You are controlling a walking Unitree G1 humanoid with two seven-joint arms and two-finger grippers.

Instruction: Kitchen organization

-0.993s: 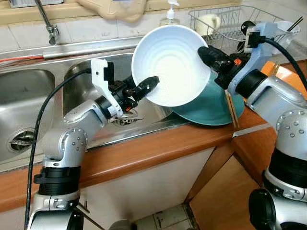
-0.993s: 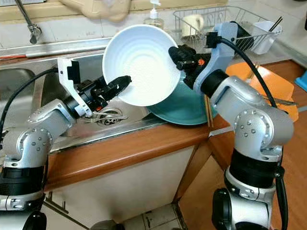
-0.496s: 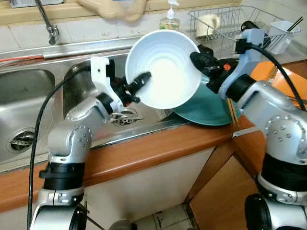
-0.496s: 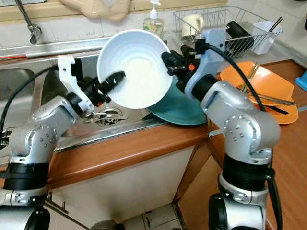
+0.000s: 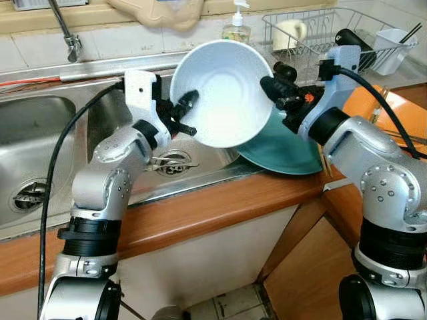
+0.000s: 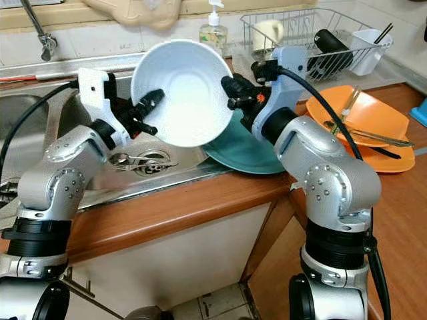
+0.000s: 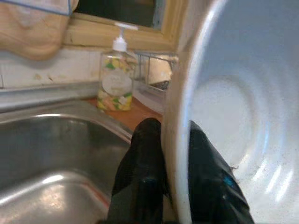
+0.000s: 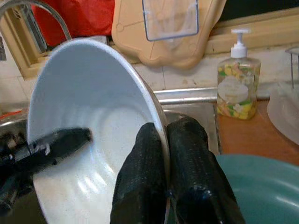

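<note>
The big steel sink is shiny and smooth. Beside it on the brown worktop lies a flat teal plate. Above them both hangs the round white bowl, rippled inside and tipped on its side. The left gripper has its jaws pinched on one rim. The right gripper pinches the other rim. To do this well, both should move together slowly, so the slippery bowl cannot twist or slide out.

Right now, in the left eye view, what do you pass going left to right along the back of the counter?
Metal tap → clear soap dispenser bottle → wire dish rack with a cream mug → white utensil cup.
</note>
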